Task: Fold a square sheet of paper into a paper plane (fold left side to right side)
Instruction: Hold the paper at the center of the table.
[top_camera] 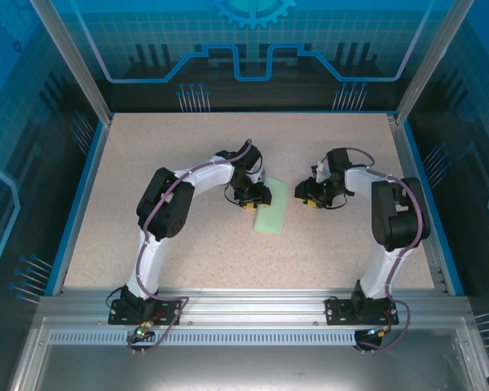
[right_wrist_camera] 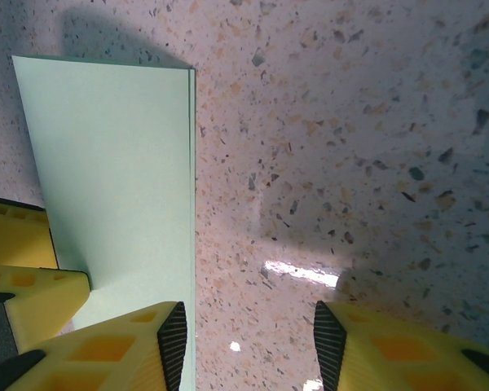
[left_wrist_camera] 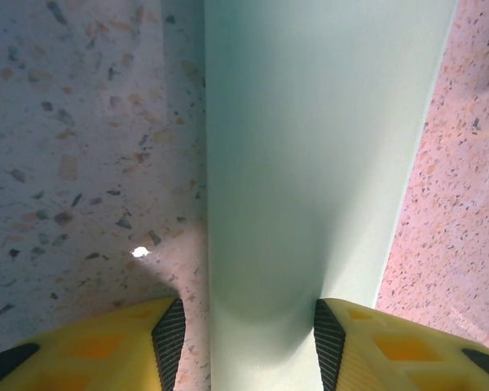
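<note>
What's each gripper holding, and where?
Right gripper: nothing, open over the table. Left gripper straddles the left long edge of the folded square sheet of paper; an actual grip cannot be told.

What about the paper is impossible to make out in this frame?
1. Top view: the left gripper covers part of the paper's left edge; its layers are too small to separate.
2. Left wrist view: the paper runs off the top and bottom edges, so both ends are cut off.
3. Right wrist view: the left gripper and a finger of the right gripper hide the paper's near end.
</note>
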You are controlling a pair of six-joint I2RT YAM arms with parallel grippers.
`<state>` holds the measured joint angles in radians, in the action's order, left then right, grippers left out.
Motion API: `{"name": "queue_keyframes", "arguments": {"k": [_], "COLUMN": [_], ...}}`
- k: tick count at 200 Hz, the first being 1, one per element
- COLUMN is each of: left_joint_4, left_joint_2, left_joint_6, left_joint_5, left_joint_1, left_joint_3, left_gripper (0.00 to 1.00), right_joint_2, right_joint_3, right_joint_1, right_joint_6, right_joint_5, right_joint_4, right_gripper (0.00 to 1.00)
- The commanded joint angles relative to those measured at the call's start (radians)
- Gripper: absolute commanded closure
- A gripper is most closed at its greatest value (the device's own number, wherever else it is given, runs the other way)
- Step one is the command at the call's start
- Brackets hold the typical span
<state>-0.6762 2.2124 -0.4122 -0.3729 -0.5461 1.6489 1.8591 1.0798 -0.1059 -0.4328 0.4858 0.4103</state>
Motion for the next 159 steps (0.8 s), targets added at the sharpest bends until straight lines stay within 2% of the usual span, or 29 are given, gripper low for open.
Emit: {"name": "queue_keyframes", "arguments": {"k": [1, 159], "left_joint_4": [-0.013, -0.033], "left_joint_2": [0.061, 0.078], "left_joint_6": [-0.004, 0.013], "left_joint_5": [-0.012, -0.015], "left_joint_1": [-0.029, -0.037], "left_joint_3": [0.02, 0.035], "left_gripper": [0.5, 0.49], "right_joint_2": [0.001, 0.005], "right_joint_3": [0.005, 0.027], "right_joint_1": [-0.011, -0.05], "right_joint_6": [-0.009, -0.027], "right_joint_5": [0.017, 0.019], "right_joint_4": [0.01, 0.01], "right_gripper": [0.52, 0.53]}}
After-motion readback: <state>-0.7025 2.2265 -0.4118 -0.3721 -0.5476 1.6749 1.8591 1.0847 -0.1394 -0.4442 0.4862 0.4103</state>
